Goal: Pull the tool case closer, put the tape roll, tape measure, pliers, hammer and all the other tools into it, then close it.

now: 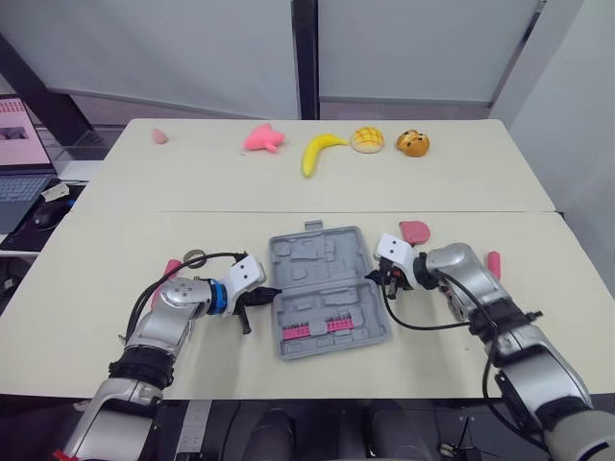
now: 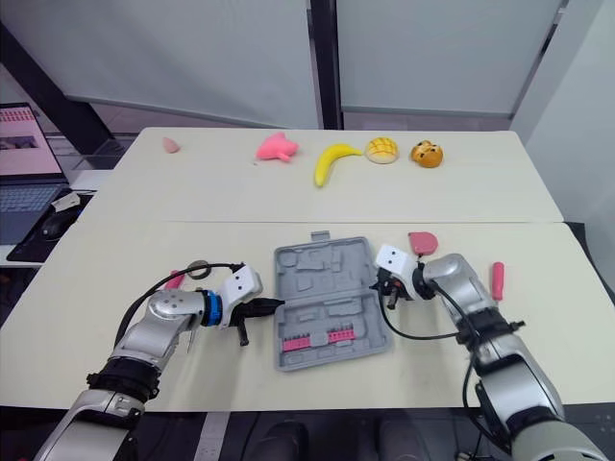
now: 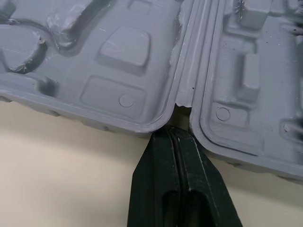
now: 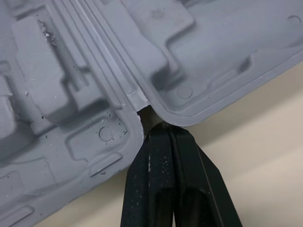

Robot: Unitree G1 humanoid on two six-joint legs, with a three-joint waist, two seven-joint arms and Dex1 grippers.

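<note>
The grey tool case (image 1: 317,257) lies open and flat in the middle of the near table, with a row of pink bits (image 1: 315,329) in its near half. My left gripper (image 1: 274,291) is shut, its tip at the hinge notch on the case's left edge (image 3: 182,101). My right gripper (image 1: 371,279) is also shut, its tip at the hinge notch on the right edge (image 4: 142,106). A tape roll (image 1: 195,256) and a pink-handled tool (image 1: 171,269) lie behind my left arm. A pink tape measure (image 1: 415,231) and another pink handle (image 1: 494,264) lie near my right arm.
On the far table sit a pink toy (image 1: 263,138), a banana (image 1: 319,151), a bun (image 1: 366,139), a brown toy (image 1: 413,143) and a small pink piece (image 1: 159,136). A laptop (image 1: 19,144) stands off to the left.
</note>
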